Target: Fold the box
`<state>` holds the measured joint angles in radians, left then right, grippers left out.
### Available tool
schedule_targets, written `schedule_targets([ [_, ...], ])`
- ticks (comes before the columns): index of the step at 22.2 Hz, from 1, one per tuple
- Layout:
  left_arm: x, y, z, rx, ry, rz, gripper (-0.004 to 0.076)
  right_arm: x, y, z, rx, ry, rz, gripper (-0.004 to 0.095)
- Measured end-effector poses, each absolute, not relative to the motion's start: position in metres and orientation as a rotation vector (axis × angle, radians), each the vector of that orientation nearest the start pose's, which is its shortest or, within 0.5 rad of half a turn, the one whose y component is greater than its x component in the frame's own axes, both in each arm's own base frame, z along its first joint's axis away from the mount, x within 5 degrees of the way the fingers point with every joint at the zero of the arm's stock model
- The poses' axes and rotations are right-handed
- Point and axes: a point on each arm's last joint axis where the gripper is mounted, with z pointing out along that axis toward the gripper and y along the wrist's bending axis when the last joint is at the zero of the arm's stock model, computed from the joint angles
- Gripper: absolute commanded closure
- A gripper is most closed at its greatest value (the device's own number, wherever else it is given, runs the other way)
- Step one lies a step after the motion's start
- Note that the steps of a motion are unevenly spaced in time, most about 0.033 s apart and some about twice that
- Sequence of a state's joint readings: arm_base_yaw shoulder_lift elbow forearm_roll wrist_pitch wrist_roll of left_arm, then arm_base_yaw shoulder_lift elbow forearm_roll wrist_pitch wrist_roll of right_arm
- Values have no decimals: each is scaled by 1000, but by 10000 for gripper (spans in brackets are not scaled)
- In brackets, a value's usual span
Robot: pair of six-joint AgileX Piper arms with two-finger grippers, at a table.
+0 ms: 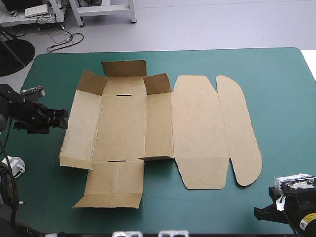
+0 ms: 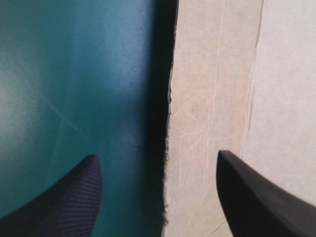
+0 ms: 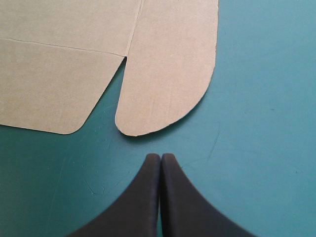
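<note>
The box (image 1: 197, 123) lay across the middle of the teal-green cover (image 1: 276, 74), a cut brown sheet that was mostly flat. Its lid panel and long rounded flap were spread flat toward 3 o'clock. On the half toward 9 o'clock the walls were partly raised: short flaps stood up at the far corner around 11 o'clock, the long outer wall leaned up, and a panel with a turned-up edge reached out at 7 o'clock.

The left gripper (image 1: 63, 118) sat low at the box's 9 o'clock, pointing nearly straight down at the leaning outer wall, its tips just beside it. Its fingers (image 2: 64, 197) stood wide apart and held nothing; the wall's raw edge ran between them, one finger over the cover and the other over the board.

The right gripper (image 1: 256, 211) rested near the table's near edge, at the box's 5 o'clock and apart from it. Its fingers (image 3: 143, 197) were pressed together into one point, empty, with the rounded flap's end just ahead of them.
</note>
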<state>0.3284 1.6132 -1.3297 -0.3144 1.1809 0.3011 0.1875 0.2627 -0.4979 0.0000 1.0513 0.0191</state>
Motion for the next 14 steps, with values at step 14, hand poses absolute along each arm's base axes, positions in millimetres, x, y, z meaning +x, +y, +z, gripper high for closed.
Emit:
schedule_targets([
  [14, 328, 43, 229, -111, 2953, -693, 364, 36, 5, 273, -192, 2293, 76, 928],
])
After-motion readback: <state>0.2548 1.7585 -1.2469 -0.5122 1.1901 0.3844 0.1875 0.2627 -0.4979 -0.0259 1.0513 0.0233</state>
